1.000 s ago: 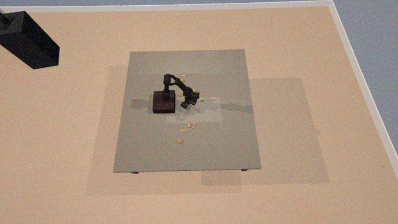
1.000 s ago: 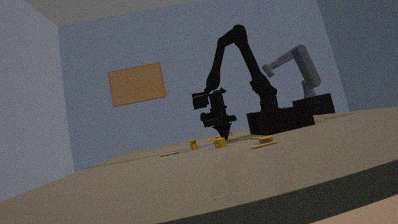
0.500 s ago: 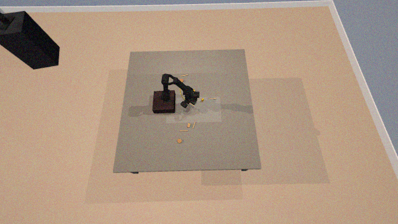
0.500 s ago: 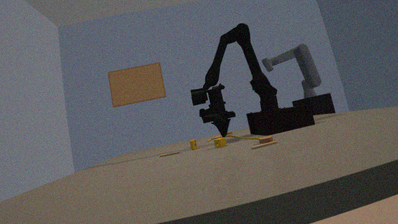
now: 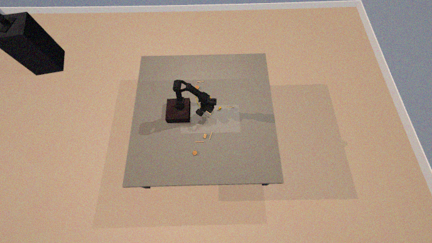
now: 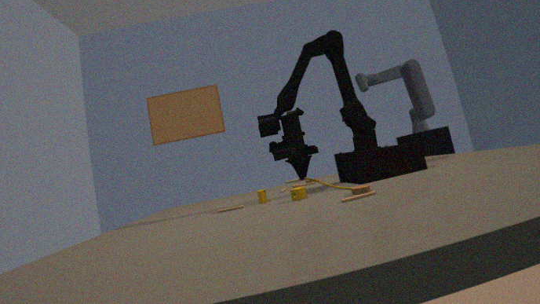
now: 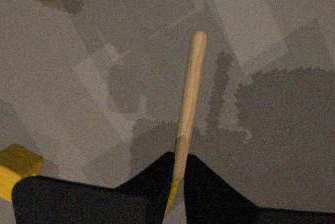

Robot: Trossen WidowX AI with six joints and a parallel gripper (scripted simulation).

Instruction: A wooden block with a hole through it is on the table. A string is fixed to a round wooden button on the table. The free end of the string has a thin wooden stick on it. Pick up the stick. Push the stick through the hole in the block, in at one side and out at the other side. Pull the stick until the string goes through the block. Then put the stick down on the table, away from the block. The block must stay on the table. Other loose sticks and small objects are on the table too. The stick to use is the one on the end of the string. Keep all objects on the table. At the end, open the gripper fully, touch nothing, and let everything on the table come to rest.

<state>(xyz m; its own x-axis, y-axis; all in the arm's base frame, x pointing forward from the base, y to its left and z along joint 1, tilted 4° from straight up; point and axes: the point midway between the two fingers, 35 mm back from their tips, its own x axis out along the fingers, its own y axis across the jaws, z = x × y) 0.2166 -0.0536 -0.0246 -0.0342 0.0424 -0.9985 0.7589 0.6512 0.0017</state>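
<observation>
Pale blue-gray walls surrounded a mottled gray-brown table (image 5: 248, 164) (image 6: 179, 257) (image 7: 308, 40), with an orange panel (image 6: 185, 115) at about ten o'clock in the exterior view. A second, gray arm (image 6: 417, 89) stood in the background at about two o'clock. On the table, the black arm (image 5: 194, 91) (image 6: 292, 83) rose from a dark base (image 5: 169, 118) (image 6: 380, 164) and reached down with its tool (image 5: 206, 111) (image 6: 303, 177) (image 7: 179, 160) low over the surface. The tool was clamped on the string end of the thin wooden stick (image 5: 208, 112) (image 7: 190, 95); in the wrist view the stick's free, rounded end pointed just past twelve o'clock. A yellow string (image 5: 197, 100) (image 6: 330, 184) (image 7: 173, 195) trailed from it to the round wooden button (image 5: 197, 87) (image 6: 361, 189), which in the exterior view lay at four o'clock from the tool. The yellow block (image 5: 210, 97) (image 6: 298, 193) (image 7: 13, 167) sat near the tool, at six o'clock in that view, with the stick outside it. A smaller yellow piece (image 5: 220, 108) (image 6: 261, 196) stood at about eight o'clock from the tool.
</observation>
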